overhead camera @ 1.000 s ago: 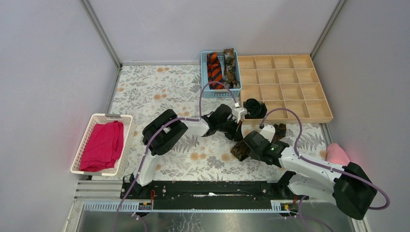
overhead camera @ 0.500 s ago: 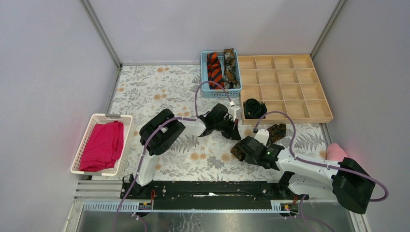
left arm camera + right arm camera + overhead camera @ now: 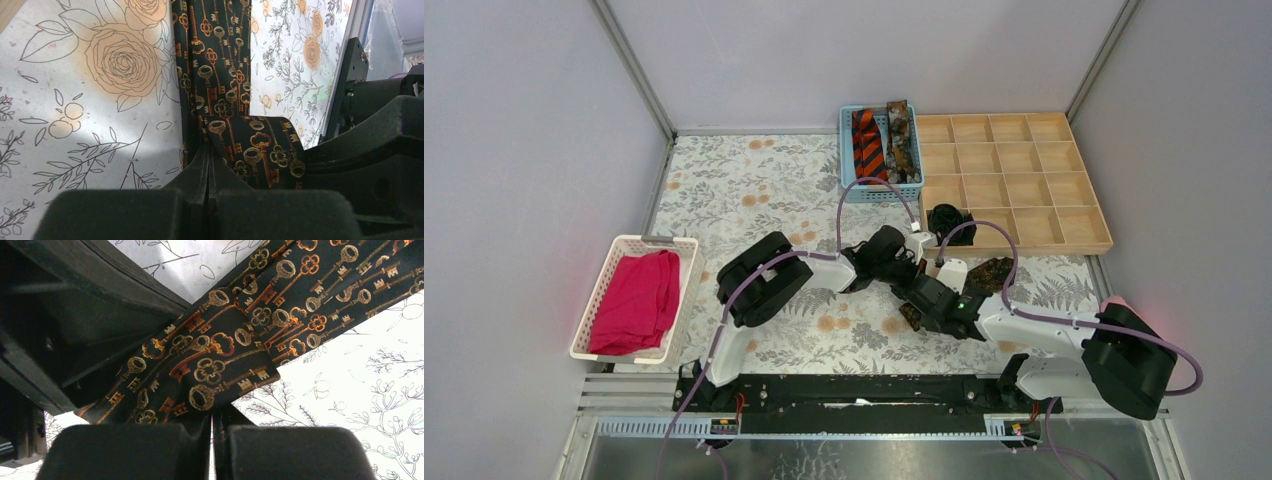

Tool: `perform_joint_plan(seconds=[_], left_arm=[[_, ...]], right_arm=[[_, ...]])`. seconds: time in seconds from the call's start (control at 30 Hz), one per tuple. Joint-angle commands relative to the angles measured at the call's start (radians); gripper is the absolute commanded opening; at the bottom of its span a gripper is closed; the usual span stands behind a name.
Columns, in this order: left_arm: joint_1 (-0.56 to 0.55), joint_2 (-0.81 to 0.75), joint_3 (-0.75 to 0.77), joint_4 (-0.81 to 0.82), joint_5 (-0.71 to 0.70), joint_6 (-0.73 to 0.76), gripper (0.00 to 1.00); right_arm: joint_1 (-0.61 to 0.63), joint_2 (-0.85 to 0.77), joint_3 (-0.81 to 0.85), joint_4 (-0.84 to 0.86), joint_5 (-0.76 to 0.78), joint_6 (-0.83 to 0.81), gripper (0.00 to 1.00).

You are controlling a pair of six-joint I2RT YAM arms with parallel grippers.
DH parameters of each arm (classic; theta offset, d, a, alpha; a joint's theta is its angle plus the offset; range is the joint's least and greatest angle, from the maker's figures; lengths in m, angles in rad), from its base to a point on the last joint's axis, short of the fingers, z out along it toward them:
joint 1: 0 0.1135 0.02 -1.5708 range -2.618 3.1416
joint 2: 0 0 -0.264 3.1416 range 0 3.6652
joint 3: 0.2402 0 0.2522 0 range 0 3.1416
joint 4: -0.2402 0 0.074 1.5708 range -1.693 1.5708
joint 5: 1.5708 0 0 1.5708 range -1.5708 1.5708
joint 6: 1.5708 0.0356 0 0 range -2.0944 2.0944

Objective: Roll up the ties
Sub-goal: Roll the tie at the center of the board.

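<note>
- While your left gripper (image 3: 207,167) and right gripper (image 3: 212,425) were both clamped shut on the brown key-patterned tie (image 3: 215,75), it lay on the bench (image 3: 75,125) just in front of the wooden tray (image 3: 1014,180).
- Each pinch seemed to catch only a thin edge, so a pull could have slipped the fabric free.
- Crowded so close, the grippers could have collided or let the fold spring open.

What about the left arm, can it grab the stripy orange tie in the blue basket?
Probably not yet: the left gripper is shut on the key-patterned tie. The way to the striped tie looks free, though.
</note>
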Motion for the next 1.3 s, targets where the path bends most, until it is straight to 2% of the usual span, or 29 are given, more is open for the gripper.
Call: perform_joint_plan(seconds=[0.0,0.2,0.43,0.63,0.77,0.93,1.03,1.27], left_arm=[[-0.018,0.006,-0.006,-0.045,-0.002,0.044,0.00],[0.010,0.024,0.027,-0.082,-0.058,0.068,0.00],[0.101,-0.042,0.028,-0.072,-0.058,0.047,0.02],[0.124,-0.066,0.066,-0.127,-0.068,0.067,0.05],[0.130,-0.074,0.047,-0.107,-0.066,0.061,0.06],[0.140,-0.073,0.042,-0.141,-0.088,0.068,0.05],[0.142,-0.086,0.012,-0.169,-0.140,0.077,0.00],[0.147,-0.125,-0.073,-0.191,-0.259,0.048,0.00]], right_arm=[[0.006,0.072,-0.012,0.031,0.000,-0.003,0.00],[0.030,-0.026,0.020,-0.095,0.054,0.022,0.00],[0.040,-0.176,0.071,-0.256,0.100,0.038,0.00],[0.043,-0.233,0.119,-0.335,0.130,0.039,0.01],[0.043,-0.220,0.154,-0.378,0.174,0.031,0.01],[0.049,-0.181,0.149,-0.321,0.124,-0.018,0.00],[0.054,-0.151,0.142,-0.271,0.098,-0.058,0.00],[0.099,-0.045,0.133,-0.140,0.017,-0.106,0.00]])
